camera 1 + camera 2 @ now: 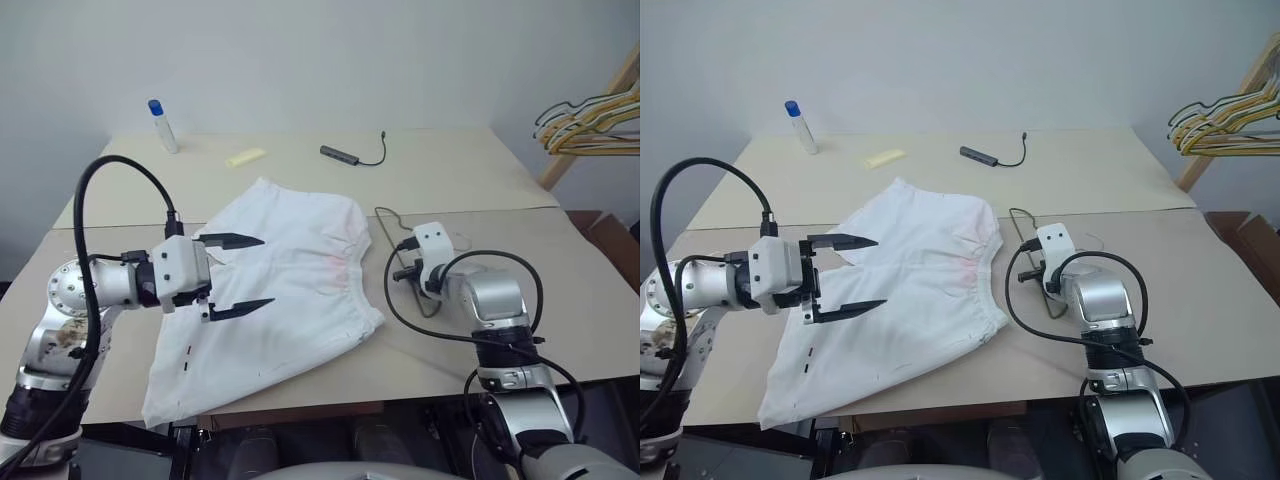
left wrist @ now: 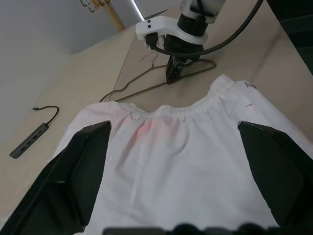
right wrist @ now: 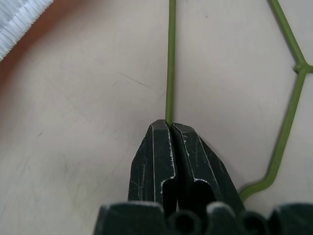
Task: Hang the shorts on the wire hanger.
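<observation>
Beige table (image 1: pixel 500 180) against a plain pale wall, rack of bunched yellow and dark hangers (image 1: pixel 590 125) at the right edge.

Shorts (image 1: pixel 290 290) lie flat and spread on the table, waistband toward the right arm, 1 hem hanging over the near edge. Wire hanger (image 2: pixel 146 87) lies flat on the table just beside the waistband, not yet inside the cloth.

Right gripper (image 3: pixel 170 126): fingers pinched shut on 1 straight run of the hanger wire; hanger not visibly lifted off the table.

Left gripper (image 1: pixel 232 273): 2 fingers spread wide, holding nothing, poised over the shorts' left half, pointing toward the waistband.

Status, as judged: hanger grasp done. Remaining: lift hanger, take hold of shorts, drape or thread them over the wire. Early stage.
</observation>
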You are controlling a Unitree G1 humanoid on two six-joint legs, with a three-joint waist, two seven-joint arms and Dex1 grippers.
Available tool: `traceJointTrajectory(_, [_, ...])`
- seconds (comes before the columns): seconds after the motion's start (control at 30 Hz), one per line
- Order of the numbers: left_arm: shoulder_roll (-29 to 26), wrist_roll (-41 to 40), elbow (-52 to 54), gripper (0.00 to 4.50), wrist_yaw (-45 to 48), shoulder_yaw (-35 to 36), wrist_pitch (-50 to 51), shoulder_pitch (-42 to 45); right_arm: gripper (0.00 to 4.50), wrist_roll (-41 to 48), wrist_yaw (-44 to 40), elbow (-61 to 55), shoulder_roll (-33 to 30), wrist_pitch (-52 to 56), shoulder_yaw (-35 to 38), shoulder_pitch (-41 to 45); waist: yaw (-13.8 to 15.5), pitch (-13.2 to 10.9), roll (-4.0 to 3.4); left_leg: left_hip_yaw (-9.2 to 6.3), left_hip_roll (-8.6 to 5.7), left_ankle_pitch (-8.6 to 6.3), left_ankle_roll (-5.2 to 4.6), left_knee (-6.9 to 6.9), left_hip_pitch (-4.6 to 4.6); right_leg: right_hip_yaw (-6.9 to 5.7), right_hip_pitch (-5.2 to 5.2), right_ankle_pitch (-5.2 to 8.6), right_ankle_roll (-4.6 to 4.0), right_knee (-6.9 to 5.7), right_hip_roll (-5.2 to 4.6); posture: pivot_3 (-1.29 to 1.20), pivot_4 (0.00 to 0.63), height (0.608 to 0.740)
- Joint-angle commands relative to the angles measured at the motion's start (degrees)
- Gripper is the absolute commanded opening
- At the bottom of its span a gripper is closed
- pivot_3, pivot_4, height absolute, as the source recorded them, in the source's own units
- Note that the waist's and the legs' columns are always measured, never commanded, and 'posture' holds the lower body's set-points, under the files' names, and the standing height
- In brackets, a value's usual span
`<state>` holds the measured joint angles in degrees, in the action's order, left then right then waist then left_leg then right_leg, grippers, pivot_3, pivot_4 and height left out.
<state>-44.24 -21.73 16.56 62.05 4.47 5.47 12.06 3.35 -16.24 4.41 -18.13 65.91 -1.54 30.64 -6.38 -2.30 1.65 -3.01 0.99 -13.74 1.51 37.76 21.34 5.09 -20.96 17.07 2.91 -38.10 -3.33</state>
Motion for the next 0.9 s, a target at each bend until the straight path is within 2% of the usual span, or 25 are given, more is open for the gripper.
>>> traceJointTrajectory(0.03, [4.16,0.02,-1.08,4.5,-9.33,-0.47,7.58,4.42,0.01,-1.54,4.11,-1.97,0.9,-5.51,2.05,0.16,0.03,0.01,0.01,0.0,0.0,0.0,0.0,0.0,0.0,0.0,0.0,0.0,0.0,0.0,0.0,-0.05,0.0,0.74])
traceJointTrajectory(0.13, [10.2,-8.03,-1.33,4.5,-16.31,1.52,19.97,7.78,0.01,-2.4,6.02,-7.37,0.87,-13.68,2.61,0.5,-0.16,-0.06,-0.1,0.01,-0.04,0.0,0.0,0.01,0.1,0.05,-0.1,-0.01,0.05,-0.01,-0.03,-0.06,0.0,0.74])
traceJointTrajectory(0.3, [21.4,-26.46,-3.02,4.5,-28.33,8.32,36.58,12.2,0.01,-2.96,0.84,-16.19,-2.19,-28.39,-1.58,-2.4,-0.7,-0.07,-0.1,-0.15,-0.08,0.0,0.0,0.07,0.75,0.06,-0.67,-0.03,0.09,-0.11,-0.11,-0.07,0.0,0.74])
traceJointTrajectory(0.5, [31.06,-41.17,-6.11,4.5,-41.22,14.79,43.53,15.37,0.01,-5.43,-5.15,-22.41,-5.36,-47.89,-7.49,-7.53,-0.77,-0.06,-0.09,-0.17,-0.11,0.0,0.0,0.09,0.49,0.08,-0.41,-0.04,0.11,-0.11,-0.11,-0.07,0.0,0.74])
traceJointTrajectory(0.7, [33.24,-46.13,-5.77,4.5,-45.28,14.94,44.28,16.85,0.01,-6.29,-7.87,-24.81,-4.9,-56.18,-10.63,-9.5,-0.61,-0.06,-0.09,-0.16,-0.14,0.0,0.01,0.09,0.4,0.07,-0.29,-0.04,0.1,0.0,-0.09,-0.07,0.0,0.74])
traceJointTrajectory(0.9, [33.69,-43.15,-3.27,4.5,-47.09,11.8,42.28,16.99,0.01,-10.06,-9.17,-25.41,-5.05,-58.96,-14.28,-9.93,-0.45,-0.06,-0.09,-0.16,-0.16,0.02,0.03,0.09,0.39,0.07,-0.26,-0.04,0.1,0.02,-0.09,-0.07,0.0,0.74])
